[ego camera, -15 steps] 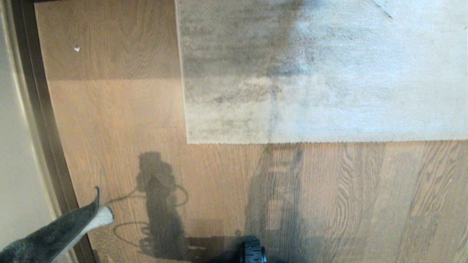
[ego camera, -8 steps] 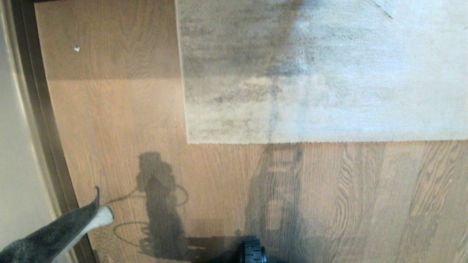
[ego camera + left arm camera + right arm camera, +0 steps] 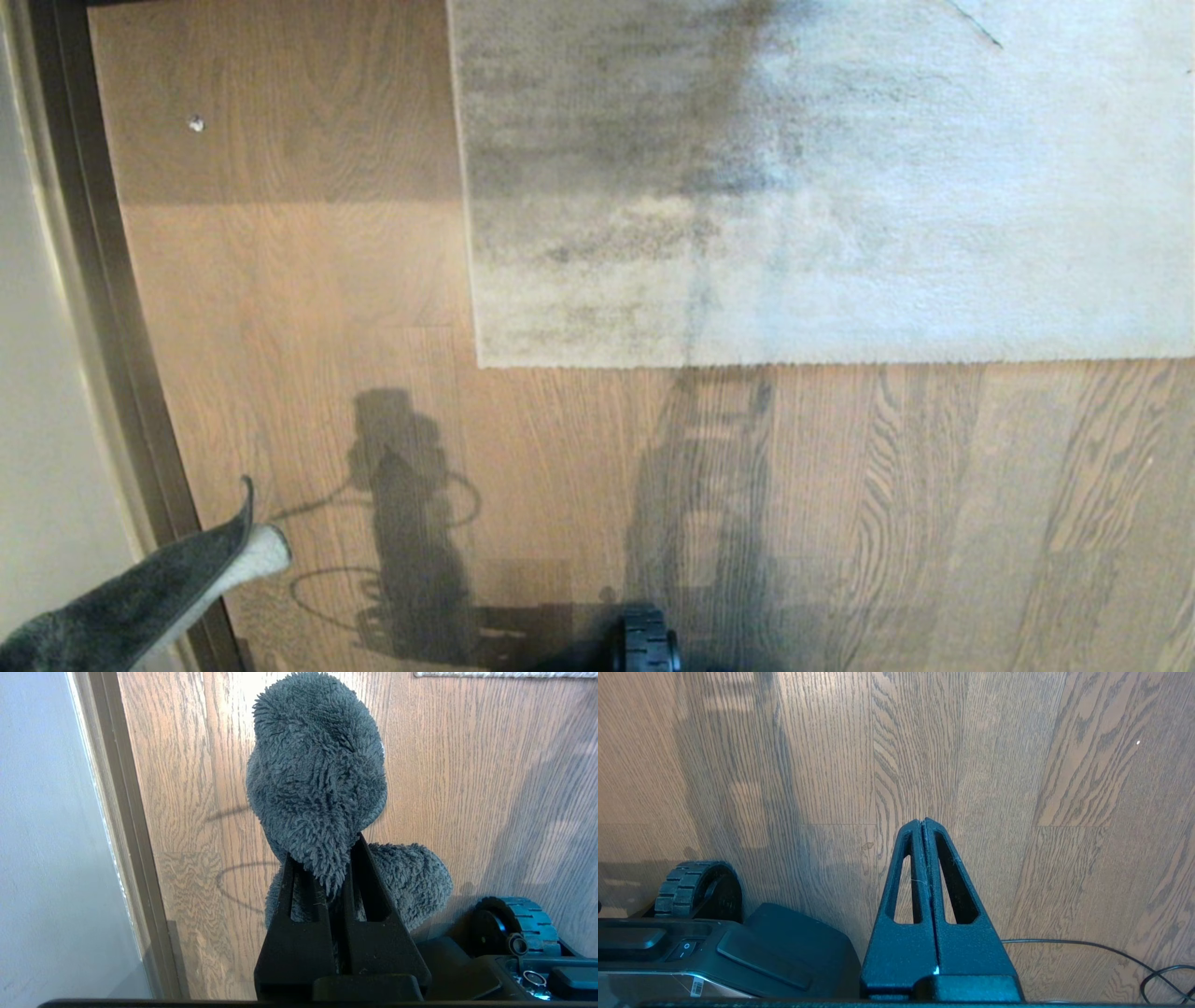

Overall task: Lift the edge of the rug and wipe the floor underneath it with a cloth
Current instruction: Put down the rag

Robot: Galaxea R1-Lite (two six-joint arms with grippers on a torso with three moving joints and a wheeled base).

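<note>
- Left tool (image 3: 322, 858): clenched on the cloth (image 3: 317, 779), fuzzy dark grey pile pinched between the two black fingers (image 3: 369, 891), bulk of fabric bulging beyond the tips, a second lobe hanging beside one finger.
- Same cloth (image 3: 140, 597) seen from the head view at the lower left corner: grey face up, white underside showing at the folded tip, held clear above the floor (image 3: 308, 280), over the dark baseboard strip (image 3: 112, 308).
- Left tool itself outside the head view.
- Right tool (image 3: 923, 823): clamped tight, fingertips meeting, nothing between them; hanging over bare floor (image 3: 994, 765) beside the robot base.
- Rug edge (image 3: 747, 362): lying flat on the floor, not lifted; straight near edge running across the middle of the head view, corner (image 3: 481, 364) left of centre, side edge running away toward the top.
- Rug surface: grey-beige with darker mottled streaks, paler to the right.
- Sliver of rug edge (image 3: 504, 674) also visible in the left wrist view, well apart from the cloth.
- Floor: brown wood-grain planks, crossed by shadows of the robot's arms between base and rug.
- Small pale speck (image 3: 195, 123) on the floor left of the rug.
- Black base wheel (image 3: 646, 644) at the bottom centre of the head view.
- Thin black cable (image 3: 1111, 952) on the floor near the right tool.
</note>
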